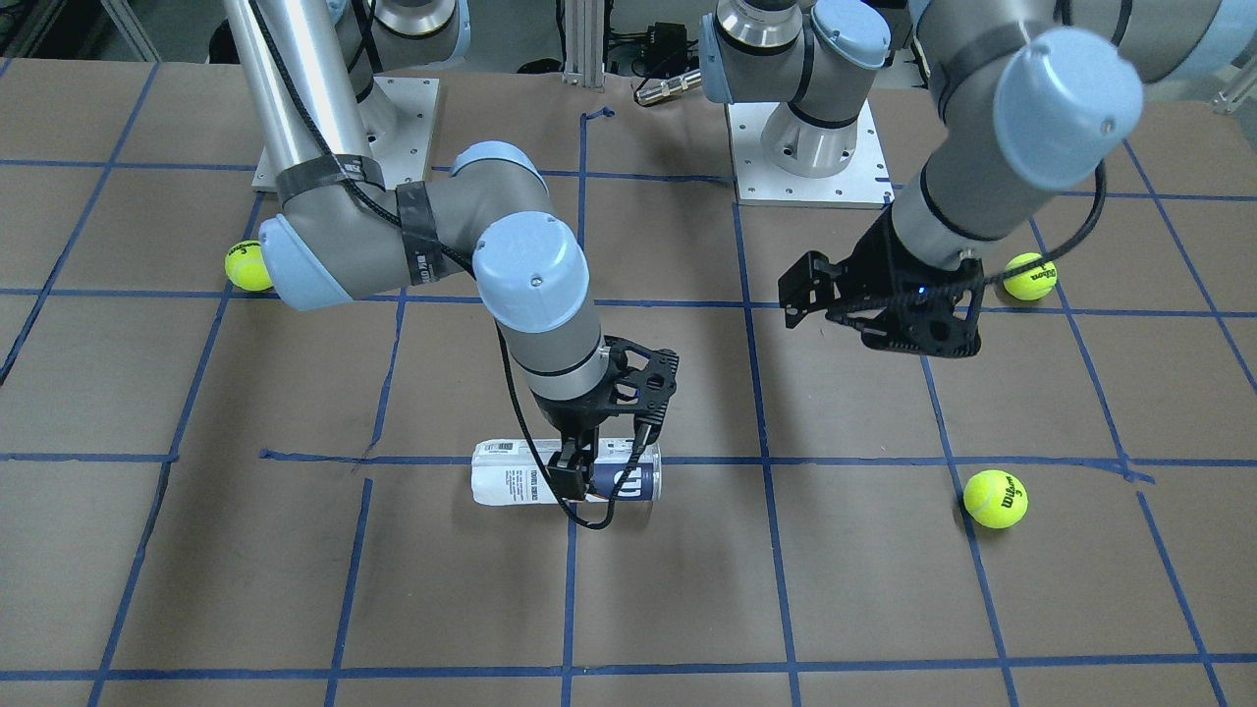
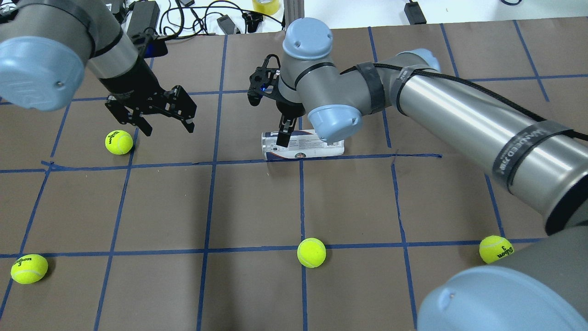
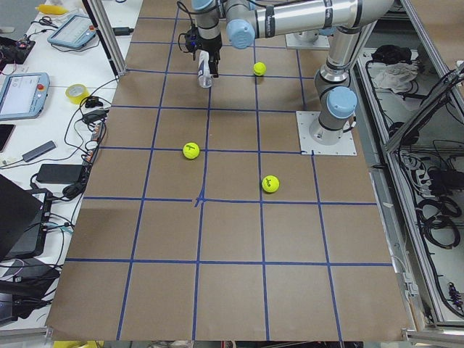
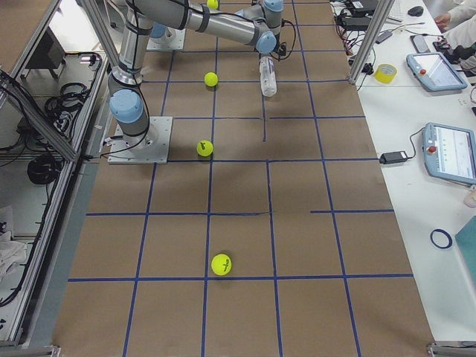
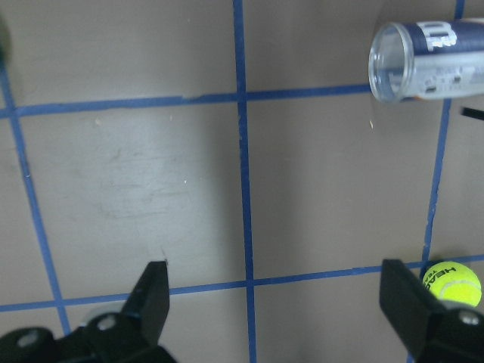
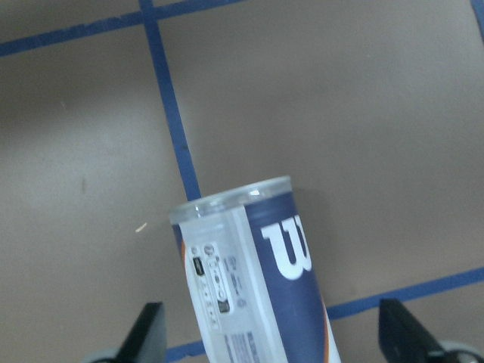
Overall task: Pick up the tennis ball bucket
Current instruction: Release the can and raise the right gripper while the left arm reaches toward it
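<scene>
Right silver-grey tube arm (image 2: 459,115) and left silver-grey tube arm (image 2: 69,23) both have pale-blue round joint caps (image 2: 308,37), taped-down black cables (image 1: 295,93) and skeletal black grippers. Tiny blue light (image 2: 262,84) at 8 o'clock from the right wrist cap.

The tennis ball bucket (image 1: 516,478) is a clear plastic tube with a white and navy-blue label bearing a white "W". It lies on its side on the tabletop (image 1: 687,570), lengthwise along a blue tape line (image 1: 864,460) and just touching it. From the left wrist view its clear, round open mouth (image 5: 389,60) shows, and the part behind it looks empty. It lies below the spread fingers (image 6: 147,333) of the right gripper (image 6: 276,333), near the navy end, with a gap on either side.
</scene>
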### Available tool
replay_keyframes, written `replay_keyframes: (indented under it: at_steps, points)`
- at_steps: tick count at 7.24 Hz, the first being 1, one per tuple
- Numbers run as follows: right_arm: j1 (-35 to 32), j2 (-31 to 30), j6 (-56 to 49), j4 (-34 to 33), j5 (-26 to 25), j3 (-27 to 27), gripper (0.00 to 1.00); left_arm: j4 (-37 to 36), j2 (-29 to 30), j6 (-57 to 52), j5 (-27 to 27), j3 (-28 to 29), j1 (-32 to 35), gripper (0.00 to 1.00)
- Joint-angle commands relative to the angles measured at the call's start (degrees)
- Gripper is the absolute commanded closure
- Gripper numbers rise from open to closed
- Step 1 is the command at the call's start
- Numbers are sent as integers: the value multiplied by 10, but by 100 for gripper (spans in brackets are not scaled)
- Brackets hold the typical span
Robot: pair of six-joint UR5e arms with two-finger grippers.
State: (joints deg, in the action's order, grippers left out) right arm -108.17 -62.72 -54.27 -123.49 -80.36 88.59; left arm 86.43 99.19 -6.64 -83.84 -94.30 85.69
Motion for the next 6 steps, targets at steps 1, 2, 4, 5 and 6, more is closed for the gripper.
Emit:
replay_keyframes:
  at_steps: [1,2,4,5,6]
  points:
    - [63,-60,2,47,17,0,0,-93,79,0,4,-36,0,0]
    - [96,-90,5,83,18,0,0,-114,95,0,5,-60,3,0]
    - [158,-130,52,98,18,-3,0,-144,114,6,10,-59,23,0]
    - [168,-150,75,99,16,0,0,-170,123,31,7,-44,39,0]
    - [178,-157,93,115,17,3,0,-179,134,50,13,-41,40,0]
